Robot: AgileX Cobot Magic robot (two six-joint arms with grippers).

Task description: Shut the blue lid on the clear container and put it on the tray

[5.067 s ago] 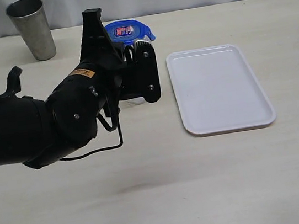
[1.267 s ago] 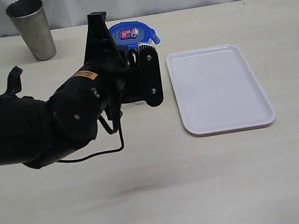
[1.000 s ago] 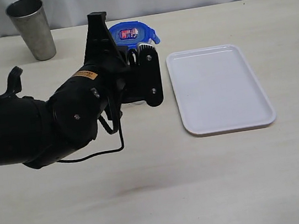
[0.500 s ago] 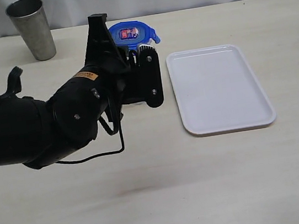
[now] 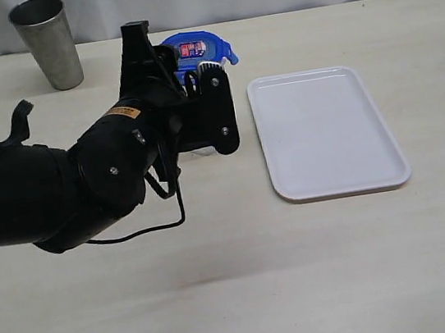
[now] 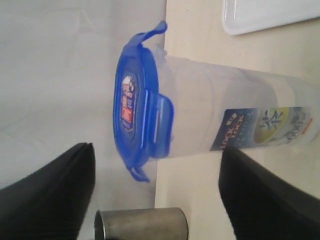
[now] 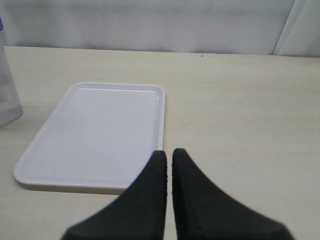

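Note:
The clear container point(image 6: 200, 107) stands upright on the table, its blue-and-white label point(image 6: 265, 125) facing my left wrist camera. The blue lid point(image 6: 132, 105) sits on top. One flap point(image 6: 162, 125) is folded down against the wall, and two others stick out. My left gripper point(image 6: 156, 148) is open, its black fingers point(image 6: 55, 195) wide apart just short of the lid and touching nothing. In the exterior view the left arm point(image 5: 83, 178) hides most of the container; only the lid point(image 5: 193, 49) shows. My right gripper point(image 7: 169, 152) is shut and empty, hovering near the white tray point(image 7: 100, 130).
A steel cup point(image 5: 47, 42) stands at the back left of the table, also close by in the left wrist view point(image 6: 142, 225). The tray point(image 5: 325, 131) lies flat to the right of the container with nothing on it. A grey backdrop closes off the table's far edge.
My left gripper's jaws have opened wide, and the gripper has stayed in place by the lid. The container, tray and right gripper have not moved.

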